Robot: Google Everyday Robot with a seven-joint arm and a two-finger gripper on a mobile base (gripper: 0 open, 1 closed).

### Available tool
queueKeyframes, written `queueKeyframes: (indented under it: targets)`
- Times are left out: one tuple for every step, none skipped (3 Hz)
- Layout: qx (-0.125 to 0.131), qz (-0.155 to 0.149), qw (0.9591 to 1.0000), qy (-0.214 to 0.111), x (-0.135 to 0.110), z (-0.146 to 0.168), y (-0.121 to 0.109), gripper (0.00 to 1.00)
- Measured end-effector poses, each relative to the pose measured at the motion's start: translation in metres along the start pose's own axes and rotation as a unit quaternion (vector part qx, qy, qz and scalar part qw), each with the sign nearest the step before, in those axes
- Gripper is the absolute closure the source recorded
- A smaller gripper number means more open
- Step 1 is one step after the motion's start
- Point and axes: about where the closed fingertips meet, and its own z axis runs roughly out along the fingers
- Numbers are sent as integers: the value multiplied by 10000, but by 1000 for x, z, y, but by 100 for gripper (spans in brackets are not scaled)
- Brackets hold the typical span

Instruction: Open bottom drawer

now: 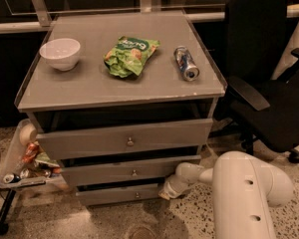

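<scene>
The bottom drawer point(120, 195) is the narrowest grey front at the foot of the grey cabinet, with one small round knob point(136, 195). It stands slightly pulled out, like the two drawers above it. My gripper point(168, 189) is at the end of the white arm point(239, 183), low at the right end of the bottom drawer's front, touching or very close to it. The fingers are visible against the drawer edge.
On the cabinet top point(89, 91) lie a white bowl point(60, 53), a green chip bag point(129, 55) and a can point(186, 62) on its side. A black office chair point(269, 78) stands right. A tray with snacks point(25, 158) hangs left.
</scene>
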Motion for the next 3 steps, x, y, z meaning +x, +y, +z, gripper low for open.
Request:
queueKeyframes:
  targets:
    - [0, 0, 10000, 0, -2, -4, 1, 100]
    - [1, 2, 10000, -2, -3, -7, 1, 100]
    - [4, 12, 10000, -11, -5, -11, 1, 100]
